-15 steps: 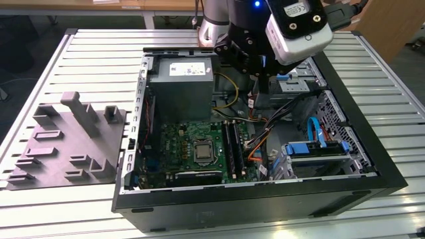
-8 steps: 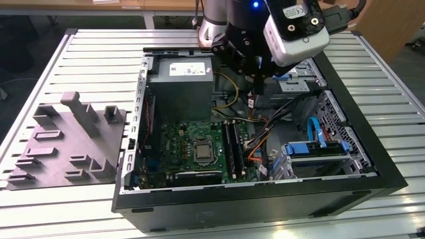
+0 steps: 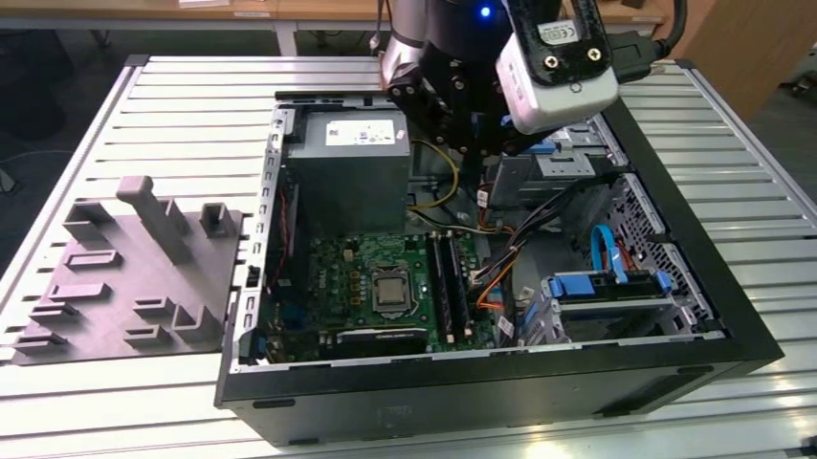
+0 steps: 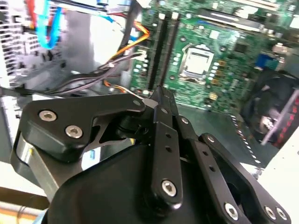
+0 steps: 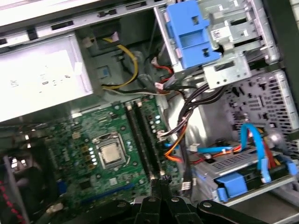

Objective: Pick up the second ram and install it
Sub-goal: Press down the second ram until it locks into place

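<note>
My gripper point(image 3: 466, 199) hangs over the open computer case point(image 3: 511, 382), above the far end of the green motherboard point(image 3: 351, 277). In both wrist views its black fingers meet at the tips point(image 4: 159, 92) point(image 5: 161, 179), and I see nothing between them. Beneath it two long dark memory slots point(image 3: 447, 277) point(image 4: 161, 42) point(image 5: 142, 135) run side by side next to the CPU socket point(image 3: 386, 290) point(image 4: 196, 63) point(image 5: 110, 154). I cannot tell whether a ram sits in either slot. The second ram is not recognisable as a loose stick.
A grey power supply point(image 3: 347, 163) point(image 5: 37, 79) fills the case's far corner. Black, orange and yellow cables point(image 3: 504, 258) run beside the slots. Blue drive caddies point(image 3: 613, 287) point(image 5: 189, 32) sit on the exterior view's right. A grey moulded fixture point(image 3: 128, 277) lies outside the case on the slatted table.
</note>
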Tool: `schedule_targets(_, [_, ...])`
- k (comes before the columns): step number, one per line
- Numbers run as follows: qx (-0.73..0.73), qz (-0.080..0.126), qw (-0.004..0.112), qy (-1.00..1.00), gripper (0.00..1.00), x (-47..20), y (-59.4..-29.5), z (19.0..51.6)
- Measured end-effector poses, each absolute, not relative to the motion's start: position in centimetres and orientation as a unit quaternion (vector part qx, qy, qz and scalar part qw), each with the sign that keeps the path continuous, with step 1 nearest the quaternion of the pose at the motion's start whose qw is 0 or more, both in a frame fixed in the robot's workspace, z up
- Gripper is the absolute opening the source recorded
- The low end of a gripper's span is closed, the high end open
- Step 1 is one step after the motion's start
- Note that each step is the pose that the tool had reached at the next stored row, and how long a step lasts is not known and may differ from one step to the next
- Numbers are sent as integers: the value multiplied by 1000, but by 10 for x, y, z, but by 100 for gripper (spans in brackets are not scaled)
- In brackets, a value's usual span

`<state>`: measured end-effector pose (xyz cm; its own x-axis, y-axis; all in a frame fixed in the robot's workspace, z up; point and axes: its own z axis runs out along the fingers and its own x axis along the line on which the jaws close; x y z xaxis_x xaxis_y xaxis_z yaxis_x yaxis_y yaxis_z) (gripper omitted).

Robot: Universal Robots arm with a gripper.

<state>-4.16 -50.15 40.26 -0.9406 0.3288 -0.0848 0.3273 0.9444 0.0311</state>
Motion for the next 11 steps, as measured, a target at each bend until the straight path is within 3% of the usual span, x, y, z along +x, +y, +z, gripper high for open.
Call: schedule_targets(11, [149, 9, 44, 988, 10, -42, -501, 402])
